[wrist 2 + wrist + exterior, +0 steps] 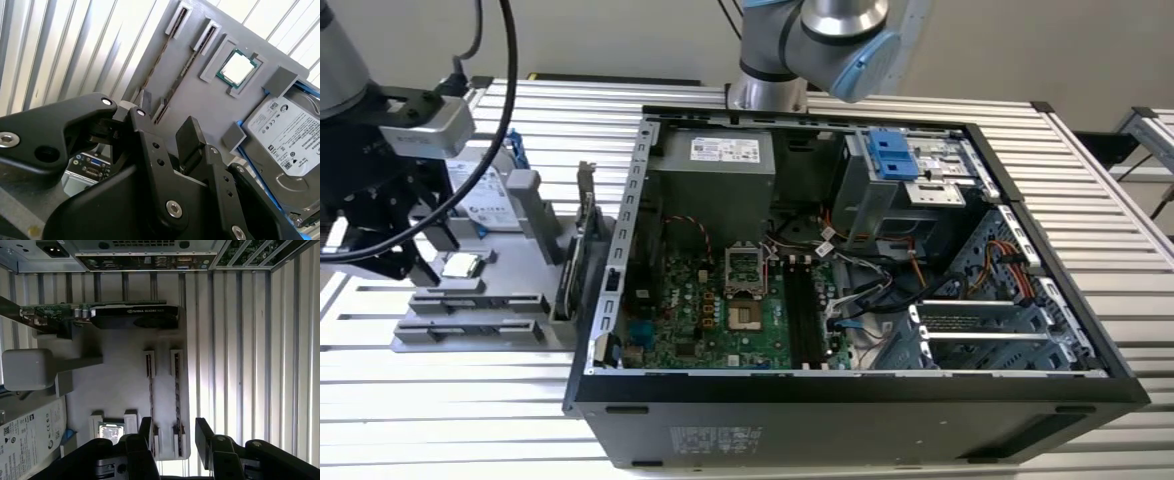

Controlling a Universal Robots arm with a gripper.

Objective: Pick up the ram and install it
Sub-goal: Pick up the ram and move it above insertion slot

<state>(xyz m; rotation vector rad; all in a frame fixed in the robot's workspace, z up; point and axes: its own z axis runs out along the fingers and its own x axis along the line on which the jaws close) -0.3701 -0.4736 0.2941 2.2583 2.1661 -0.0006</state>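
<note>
Two ram sticks stand on edge in the slots of a grey holder tray (115, 385). In the first wrist view one ram (176, 390) runs into the gap between my fingers, and the other ram (151, 390) runs under the edge of one finger (146, 427). My gripper (174, 429) hangs above the tray's end, open and holding nothing. In the second wrist view the sticks (172, 80) appear as thin dark lines beyond the gripper (166, 114). The exterior view has the gripper (394, 262) over the tray at the far left.
The tray also holds a graphics card (135, 317), a processor chip (237, 67) and a hard drive (285, 130). The open computer case (854, 400) lies at the exterior view's right of the tray, with dark memory slots (801, 310) on its motherboard. Everything rests on a slatted metal table (454, 400).
</note>
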